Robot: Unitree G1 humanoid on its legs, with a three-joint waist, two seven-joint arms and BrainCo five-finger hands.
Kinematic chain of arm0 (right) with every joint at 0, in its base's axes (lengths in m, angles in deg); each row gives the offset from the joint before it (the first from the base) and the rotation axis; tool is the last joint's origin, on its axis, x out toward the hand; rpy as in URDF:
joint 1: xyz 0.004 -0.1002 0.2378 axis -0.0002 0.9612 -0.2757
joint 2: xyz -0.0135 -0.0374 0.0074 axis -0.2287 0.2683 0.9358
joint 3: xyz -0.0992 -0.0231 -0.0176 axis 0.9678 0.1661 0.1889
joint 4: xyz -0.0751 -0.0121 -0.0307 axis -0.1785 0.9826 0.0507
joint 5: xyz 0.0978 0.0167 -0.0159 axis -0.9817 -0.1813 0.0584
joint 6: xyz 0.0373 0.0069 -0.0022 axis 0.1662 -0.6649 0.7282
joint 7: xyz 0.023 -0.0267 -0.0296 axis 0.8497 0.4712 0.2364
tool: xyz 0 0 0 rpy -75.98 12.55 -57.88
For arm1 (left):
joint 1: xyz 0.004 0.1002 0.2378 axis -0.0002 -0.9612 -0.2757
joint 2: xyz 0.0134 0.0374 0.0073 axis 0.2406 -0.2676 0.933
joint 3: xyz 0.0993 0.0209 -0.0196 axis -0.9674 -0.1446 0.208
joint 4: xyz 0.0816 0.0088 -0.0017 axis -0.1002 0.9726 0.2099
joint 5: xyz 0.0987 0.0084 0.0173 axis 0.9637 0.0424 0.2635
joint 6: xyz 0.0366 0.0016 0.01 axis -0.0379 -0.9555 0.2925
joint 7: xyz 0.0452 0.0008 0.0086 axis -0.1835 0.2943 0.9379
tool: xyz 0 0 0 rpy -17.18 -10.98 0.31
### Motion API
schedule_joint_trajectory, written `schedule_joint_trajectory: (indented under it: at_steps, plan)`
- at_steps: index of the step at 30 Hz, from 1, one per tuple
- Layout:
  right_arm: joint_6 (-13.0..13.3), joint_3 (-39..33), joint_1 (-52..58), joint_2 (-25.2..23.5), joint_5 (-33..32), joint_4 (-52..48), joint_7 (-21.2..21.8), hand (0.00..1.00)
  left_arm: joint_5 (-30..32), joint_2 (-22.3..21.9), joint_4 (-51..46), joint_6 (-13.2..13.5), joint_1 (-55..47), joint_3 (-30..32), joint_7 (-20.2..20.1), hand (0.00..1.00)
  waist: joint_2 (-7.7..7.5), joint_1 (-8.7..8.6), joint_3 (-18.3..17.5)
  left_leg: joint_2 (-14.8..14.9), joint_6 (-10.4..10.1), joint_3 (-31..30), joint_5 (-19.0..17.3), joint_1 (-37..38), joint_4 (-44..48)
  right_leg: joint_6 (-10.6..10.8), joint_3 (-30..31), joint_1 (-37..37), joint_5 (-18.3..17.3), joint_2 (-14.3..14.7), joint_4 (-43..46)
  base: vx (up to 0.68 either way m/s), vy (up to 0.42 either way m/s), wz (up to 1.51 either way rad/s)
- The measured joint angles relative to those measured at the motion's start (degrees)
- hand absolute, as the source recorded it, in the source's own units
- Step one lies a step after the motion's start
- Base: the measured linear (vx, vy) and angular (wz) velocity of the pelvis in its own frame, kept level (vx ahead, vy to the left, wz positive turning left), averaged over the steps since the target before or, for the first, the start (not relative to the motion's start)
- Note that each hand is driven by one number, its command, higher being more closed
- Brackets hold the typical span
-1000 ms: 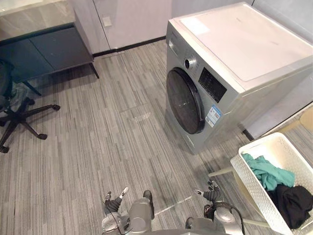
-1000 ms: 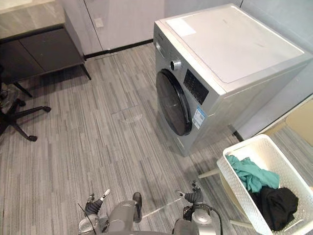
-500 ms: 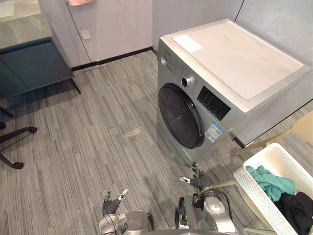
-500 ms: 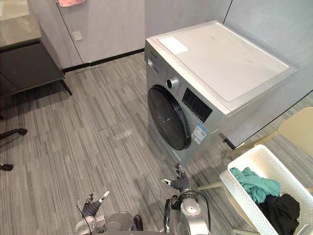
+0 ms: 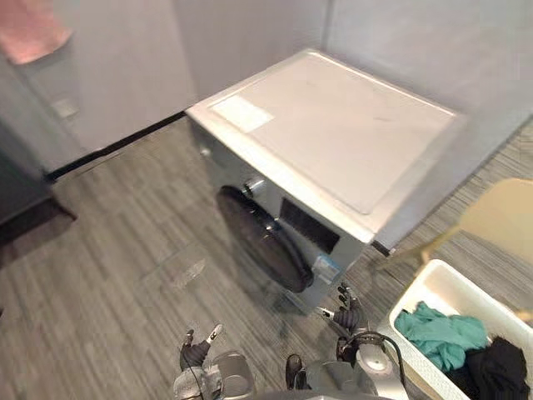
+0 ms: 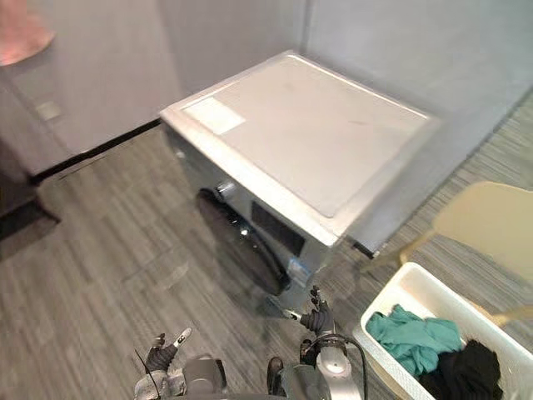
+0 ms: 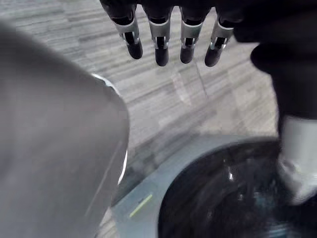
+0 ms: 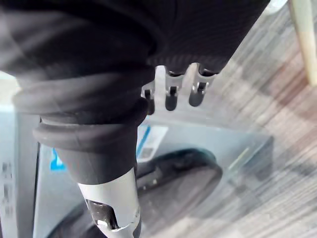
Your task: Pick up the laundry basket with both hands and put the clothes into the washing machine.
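Washing machine (image 5: 333, 158), centre of frame: boxy silver-grey cabinet with a flat pale top. A white rectangular label (image 5: 241, 112) sits at one corner of the top. The front has a round dark glossy door (image 5: 262, 242) and a small blue-and-white sticker (image 5: 325, 268). No writing is legible on either.

Laundry basket (image 5: 445, 279), lower right, on a beige chair on the grey striped plank floor (image 5: 108, 275): white plastic, rectangular. It holds crumpled teal cloth (image 5: 437, 333) beside black cloth (image 5: 500, 371).

The chair's backrest stands just behind the basket.

Left hand (image 5: 196, 350), bottom centre-left: fingers straight and apart, holding nothing.

Right hand (image 5: 346, 318), bottom centre, between the machine's front and the basket: fingers loosely spread, touching neither.

Pink cloth (image 5: 33, 33) at the upper left.
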Motion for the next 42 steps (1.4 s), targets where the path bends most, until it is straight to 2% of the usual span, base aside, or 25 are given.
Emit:
schedule_joint_trajectory:
  at_steps: [1, 3, 5, 8, 9, 10, 11, 12, 13, 16, 18, 19, 20, 21, 22, 23, 25, 26, 27, 28, 30, 33, 36, 39, 42]
  plan:
    - [-0.1, 0.0, 0.3, 0.0, 0.1, 0.8, 0.0, 0.0, 0.0, 0.1, 0.0, 0.0, 0.1, 0.0, 0.1, 0.0, -0.24, 0.01, 0.0, -0.2, -0.9, -0.5, -1.0, -0.5, -1.8, 0.0, 1.4, 0.5, 0.0, -0.4, 0.0, 0.23, 0.125, -0.98]
    - [-0.2, 0.2, 1.0, -0.1, 1.1, 1.9, 0.0, 0.0, 0.0, 0.3, 0.2, 0.2, 0.2, -0.1, 0.5, 0.0, -0.7, -0.17, 0.2, -1.5, -3.7, -4.1, -3.3, -0.4, -11.7, 0.2, 5.2, 2.1, 0.1, -1.4, -0.5, 0.21, 0.198, -0.94]
    - [-0.2, 0.2, 2.1, 0.0, 2.1, 1.9, 0.0, 0.0, 0.0, 0.3, 0.4, 0.2, 0.1, -0.3, 1.2, 0.0, -0.69, -0.27, 0.0, -3.1, -5.3, -12.1, -4.0, 1.1, -29.3, 2.0, 9.5, 1.7, -0.1, -1.9, -0.2, 0.15, 0.272, -1.02]
    - [-0.2, 0.2, 2.4, 0.1, 2.2, 1.6, -0.3, 0.0, -0.1, 0.2, 0.5, 0.2, 0.1, -0.2, 1.3, 0.0, -0.38, -0.4, -0.3, -3.1, -6.6, -19.5, -3.3, 2.5, -39.7, 5.3, 12.7, 0.1, -2.0, -2.3, 1.7, 0.06, 0.288, -0.79]
    - [-0.1, 0.2, 2.9, 0.6, 2.2, 0.7, -0.7, 0.0, -0.1, -0.5, 1.0, 0.5, 0.1, -0.2, 1.4, 0.0, 0.51, -0.47, -0.9, -3.0, -8.6, -21.5, -2.0, 3.4, -42.4, 6.7, 13.7, -1.2, -3.8, -2.4, 2.8, 0.01, 0.396, -0.7]
    - [-0.1, 0.1, 3.5, 1.4, 2.2, -0.3, -1.1, 0.0, 0.0, -1.0, 2.7, 0.5, 0.1, -1.5, 1.4, 0.0, 2.35, -0.74, -2.1, -2.6, -9.7, -21.4, -0.9, 5.1, -44.9, 7.8, 13.9, -2.4, -6.0, -2.6, 4.4, 0.01, 0.43, -0.63]
    - [-0.1, 0.1, 4.1, 1.8, 2.2, -0.9, -1.1, 0.0, 0.0, -1.4, 3.1, 0.4, -0.1, -2.1, 1.3, 0.0, 3.27, -1.37, -2.6, -2.2, -14.0, -20.2, -2.5, 6.0, -46.4, 8.8, 13.6, -2.9, -7.0, -2.8, 5.6, 0.06, 0.545, -0.4]
    - [-0.5, 0.3, 4.5, 0.7, 2.2, -1.2, -1.0, 0.0, 0.1, -0.5, 3.0, 0.6, 0.3, -1.1, 1.5, 0.0, 0.68, -1.95, -2.4, -4.7, -13.4, -17.1, -2.8, 6.8, -45.7, 10.9, 13.9, -3.4, -8.5, -6.3, 8.0, 0.07, 0.483, -0.37]
    - [-0.5, 1.1, 5.9, 0.0, 2.2, -2.7, -1.0, 0.0, 0.1, 0.2, 2.9, 0.6, 0.2, -0.8, 1.9, 0.0, -0.61, -1.86, -3.1, -7.0, -12.4, -14.9, -3.4, 7.5, -44.7, 12.7, 14.1, -3.7, -8.7, -9.1, 8.6, 0.07, 0.446, -0.51]
    - [-0.4, 3.9, 6.5, -0.6, 2.5, -5.2, -0.9, 0.0, 0.2, -0.1, 2.6, 0.7, 0.4, -0.6, 2.4, 0.0, -2.17, -1.88, -3.6, -9.2, -9.9, -9.5, -5.5, 8.0, -40.5, 15.2, 14.7, -3.8, -6.4, -12.7, 7.3, 0.02, 0.277, -0.69]
    - [0.1, 4.0, 6.3, -0.9, 3.6, -6.1, -0.9, 0.0, 0.2, -0.9, 2.6, 0.8, 1.4, -0.6, 2.4, 0.0, -1.27, -1.67, -3.0, -9.5, -9.0, -7.0, -6.6, 7.4, -39.2, 15.7, 16.6, -4.8, -4.1, -12.8, 5.9, -0.06, 0.248, -0.8]
    - [0.0, 4.3, 5.7, -0.9, 4.3, -5.7, -0.7, 0.0, 0.2, -1.3, 2.5, 0.9, 1.8, -0.6, 2.4, 0.0, -1.43, -1.54, -3.0, -9.6, -8.7, -4.7, -6.7, 6.5, -39.2, 16.4, 18.7, -6.4, -1.7, -13.0, 4.8, -0.15, 0.297, -1.21]
    - [-0.1, 4.7, 4.9, -0.8, 4.5, -5.2, -0.7, 0.0, 0.2, -1.5, 2.6, 1.2, 2.2, -0.7, 2.5, 0.0, -1.39, -1.54, -2.7, -9.6, -8.0, -2.6, -7.1, 5.5, -39.4, 16.2, 18.9, -8.5, 1.2, -13.4, 3.4, -0.15, 0.228, -1.17]
    - [-0.1, 4.7, 4.4, -0.8, 4.5, -4.8, -0.6, 0.0, 0.2, -1.5, 2.7, 1.3, 2.5, -0.8, 2.4, 0.0, -1.46, -1.53, -2.6, -9.5, -7.6, -1.4, -7.3, 5.0, -39.4, 15.8, 17.9, -9.7, 2.7, -13.7, 2.8, -0.2, 0.246, -1.15]
    - [-0.1, 4.8, 3.4, -0.6, 4.6, -3.4, -0.4, 0.0, 0.1, -1.5, 3.4, 1.3, 3.3, -1.0, 2.4, 0.0, -1.42, -1.47, -2.4, -8.8, -6.7, 0.8, -7.0, 4.0, -39.6, 14.4, 13.8, -10.9, 5.8, -14.8, -0.1, -0.16, 0.14, -0.96]
    - [-0.1, 5.3, 2.2, 0.4, 4.7, -1.6, -0.1, 0.0, 0.1, -0.9, 4.9, 1.4, 4.5, -1.6, 2.4, 0.0, -1.39, -1.47, -1.8, -9.0, -5.0, 3.1, -6.2, 3.4, -40.9, 13.4, 6.6, -11.3, 5.9, -16.5, -0.4, -0.24, 0.124, -0.76]
    - [-0.1, 7.2, 1.0, 2.7, 5.7, 2.4, 0.3, 0.0, 0.1, 0.0, 7.2, 1.4, 6.0, -2.0, 2.4, 0.0, -1.43, -1.16, -1.7, -9.3, -4.4, 4.1, -5.3, 4.0, -42.7, 11.8, -1.4, -10.1, 3.2, -18.0, 1.6, -0.2, 0.088, -0.35]
    - [-0.1, 7.4, 0.8, 3.1, 6.0, 2.9, 0.3, 0.0, 0.1, 0.2, 7.4, 1.3, 6.2, -2.1, 2.4, 0.0, -1.53, -0.74, -1.6, -9.7, -4.6, 4.1, -5.1, 4.3, -43.3, 11.9, -2.1, -9.4, 3.0, -17.9, 0.4, -0.1, 0.052, -0.36]
    - [-0.1, 7.5, -0.6, 3.8, 6.6, 3.9, 0.3, 0.0, 0.1, 0.6, 7.4, 1.4, 6.4, -2.1, 2.4, 0.0, -1.37, 0.05, -1.3, -10.1, -4.9, 4.6, -4.5, 4.0, -43.9, 13.4, -1.6, -8.8, 4.1, -17.5, -2.6, -0.06, 0.014, -0.24]
    - [-0.1, 7.5, -1.5, 4.4, 6.8, 4.1, 0.3, 0.0, 0.1, 0.6, 7.5, 1.4, 6.4, -2.2, 2.4, 0.0, -1.45, -0.1, -1.3, -10.1, -4.9, 4.6, -4.2, 3.6, -43.9, 13.8, -1.6, -8.9, 4.7, -17.5, -3.2, -0.1, 0.0, -0.17]
    - [0.0, 8.0, -5.1, 6.1, 6.8, 4.1, 0.1, 0.0, 0.1, 0.8, 8.3, 1.9, 6.7, -2.4, 2.4, 0.0, 0.1, -0.16, -0.2, -10.1, -4.9, 4.5, -3.4, 2.3, -44.1, 14.1, -1.9, -9.5, 6.3, -17.4, -5.1, -0.08, -0.011, -0.01]
    - [0.2, 10.5, -9.7, 7.1, 6.4, 4.0, -0.1, 0.0, -0.7, 1.2, 10.2, 2.0, 6.8, -2.2, 2.8, 0.0, 1.22, -0.03, -0.1, -9.7, -5.2, 3.9, -2.7, -1.0, -43.9, 14.4, -2.2, -10.7, 9.6, -16.5, -9.3, -0.02, -0.012, -0.04]
    - [1.5, 13.2, -12.0, 6.5, 6.1, 3.5, 0.0, 0.0, -1.5, 2.6, 11.7, 1.9, 7.9, -2.2, 2.9, 0.0, 0.19, 0.25, 0.7, -9.4, -5.2, 2.8, -2.3, -1.9, -43.6, 14.2, -3.4, -10.0, 10.5, -15.9, -11.1, 0.02, -0.015, 0.1]
    - [2.1, 15.1, -14.2, 6.4, 6.1, 3.5, 0.0, 0.0, -1.7, 3.0, 11.7, 1.9, 9.3, -2.5, 3.3, 0.0, -1.0, 1.39, 1.8, -9.4, -5.0, 2.0, -2.2, -2.0, -43.0, 14.0, -4.4, -9.2, 10.7, -15.9, -11.6, 0.05, 0.002, 0.15]
    - [2.4, 16.2, -18.9, 6.6, 6.1, 3.5, -0.3, 0.0, -1.7, 3.5, 11.5, 2.1, 10.8, -4.3, 3.7, 0.0, -0.71, 1.47, 3.2, -10.4, -4.4, 0.5, -1.7, -3.0, -42.8, 14.0, -5.3, -9.4, 10.7, -16.7, -11.4, 0.01, 0.034, 0.23]
